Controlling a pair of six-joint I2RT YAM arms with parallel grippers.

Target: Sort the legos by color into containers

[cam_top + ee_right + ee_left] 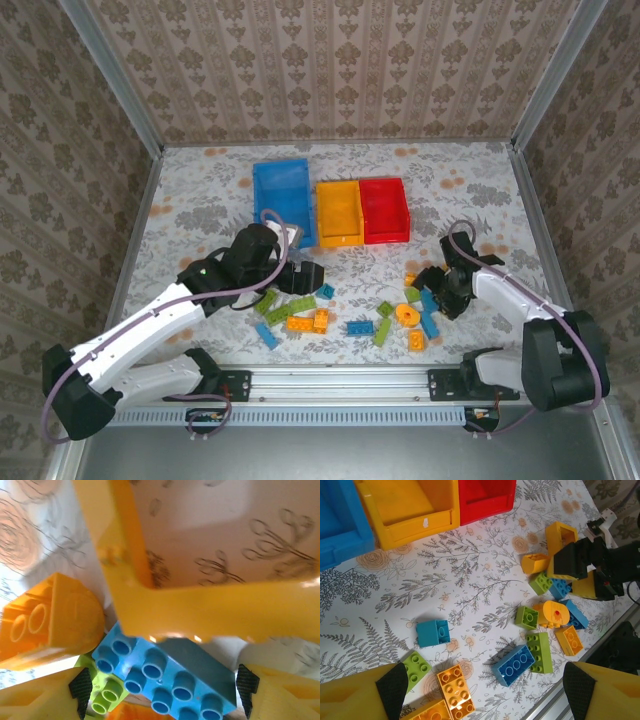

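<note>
At the near edge a metal rail (340,378) carries both arm bases. The legos (298,322) begin just beyond it, strewn in two loose clusters on the floral surface (200,200).

The left cluster of orange, green and blue bricks lies just on the near side of the left tool (303,272). In the left wrist view its fingers (392,687) stand wide apart with nothing between them. A blue cube (433,632) sits alone on bare surface ahead.

The right cluster is tighter and closer to the right edge. The right tool (447,292) hangs low over it with its jaws spread. A blue eight-stud brick (165,677) lies in the gap, and whether the pads (81,686) touch it cannot be told. Crowded against that brick are an orange square frame (200,605) and a rounded orange brick (50,615).

Beyond the legos a strip of open surface runs to three bins side by side in a row: the blue bin (258,200), the orange-yellow bin (340,240) and the red bin (386,237). Bare surface lies to their left, to their right and behind them, up to the patterned walls (330,70).

The orange-yellow bin's front wall bears a small white sticker (425,523), too small to read.
</note>
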